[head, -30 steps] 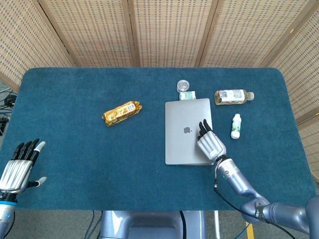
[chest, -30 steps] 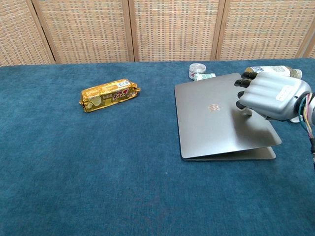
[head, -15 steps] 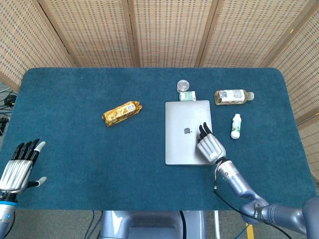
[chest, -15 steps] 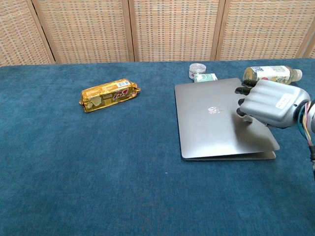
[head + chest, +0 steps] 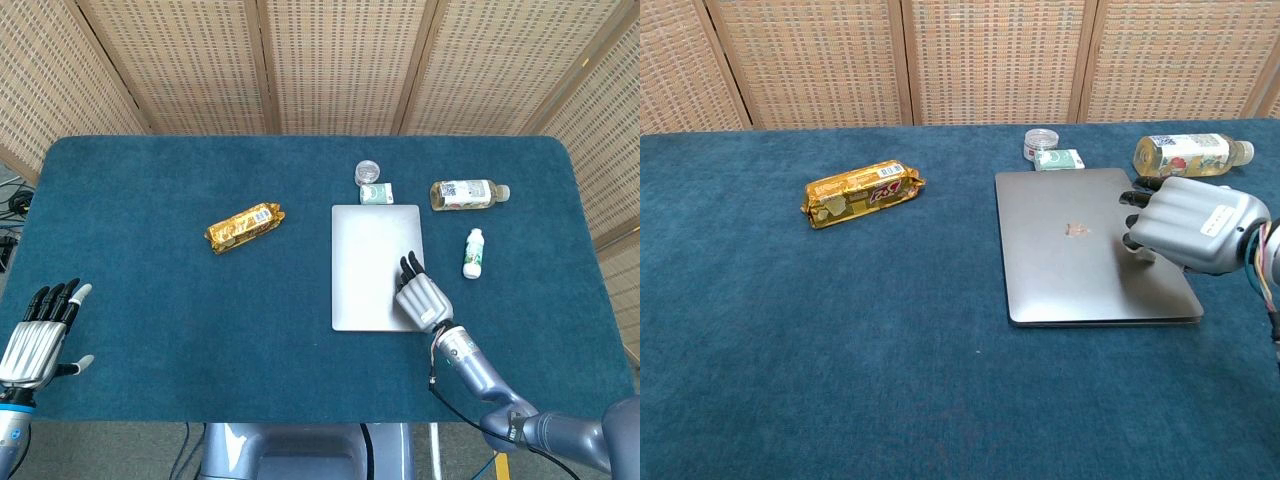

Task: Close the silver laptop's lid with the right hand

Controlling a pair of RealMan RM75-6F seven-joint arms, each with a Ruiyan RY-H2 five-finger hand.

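The silver laptop (image 5: 372, 262) (image 5: 1080, 243) lies flat on the blue table, its lid down on the base with no gap showing in the chest view. My right hand (image 5: 421, 296) (image 5: 1189, 223) rests palm down on the lid's right front part, fingers stretched out flat and holding nothing. My left hand (image 5: 38, 330) hovers at the table's near left corner, far from the laptop, fingers spread and empty; the chest view does not show it.
A gold snack packet (image 5: 244, 226) (image 5: 861, 193) lies left of the laptop. Behind the laptop stand a small clear jar (image 5: 368, 171) and a green-white box (image 5: 376, 192). A yellow drink bottle (image 5: 463, 193) and a small white bottle (image 5: 473, 253) lie to its right.
The lid has gone from slightly raised to fully flat under my right hand, which sank with it. The left hand has not moved.
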